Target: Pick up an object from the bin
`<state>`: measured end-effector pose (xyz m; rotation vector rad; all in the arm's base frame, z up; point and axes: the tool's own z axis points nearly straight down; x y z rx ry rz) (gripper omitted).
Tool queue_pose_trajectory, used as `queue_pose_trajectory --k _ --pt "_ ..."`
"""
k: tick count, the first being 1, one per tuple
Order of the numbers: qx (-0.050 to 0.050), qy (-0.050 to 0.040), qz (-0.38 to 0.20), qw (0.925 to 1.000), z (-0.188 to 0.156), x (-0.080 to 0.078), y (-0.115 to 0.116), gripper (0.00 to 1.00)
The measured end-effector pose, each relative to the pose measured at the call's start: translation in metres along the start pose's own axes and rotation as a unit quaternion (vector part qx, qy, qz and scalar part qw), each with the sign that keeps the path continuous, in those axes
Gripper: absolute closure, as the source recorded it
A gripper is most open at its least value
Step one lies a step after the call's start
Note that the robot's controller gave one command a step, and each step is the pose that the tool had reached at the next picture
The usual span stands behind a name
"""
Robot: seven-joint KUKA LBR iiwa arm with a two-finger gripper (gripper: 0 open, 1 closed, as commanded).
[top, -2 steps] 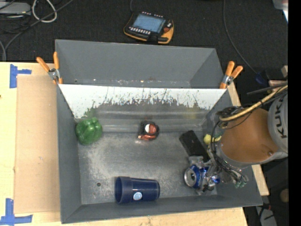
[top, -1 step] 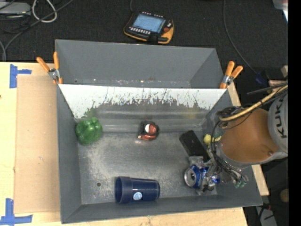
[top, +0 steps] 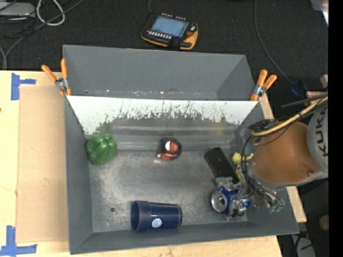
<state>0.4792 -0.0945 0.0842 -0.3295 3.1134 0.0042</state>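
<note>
My gripper is low in the bin's front right corner, right against a crushed blue and silver drinks can. The can lies on its side with its round end facing left, and its right part is hidden under the gripper. A black flat rectangular block lies just behind the can, near the right wall. A small yellow piece shows at the block's right edge; what it is I cannot make out.
A dark blue cup lies on its side at the front wall. A small red, white and black thing sits mid-bin towards the back. A green toy pepper rests by the left wall. The arm's orange cover hangs over the right rim.
</note>
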Motion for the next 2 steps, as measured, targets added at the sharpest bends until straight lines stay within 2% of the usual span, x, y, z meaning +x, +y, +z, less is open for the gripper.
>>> queue_pose_trajectory --k 2 --pt "-0.002 0.0035 0.0 1.0 -0.042 0.001 0.002 1.0"
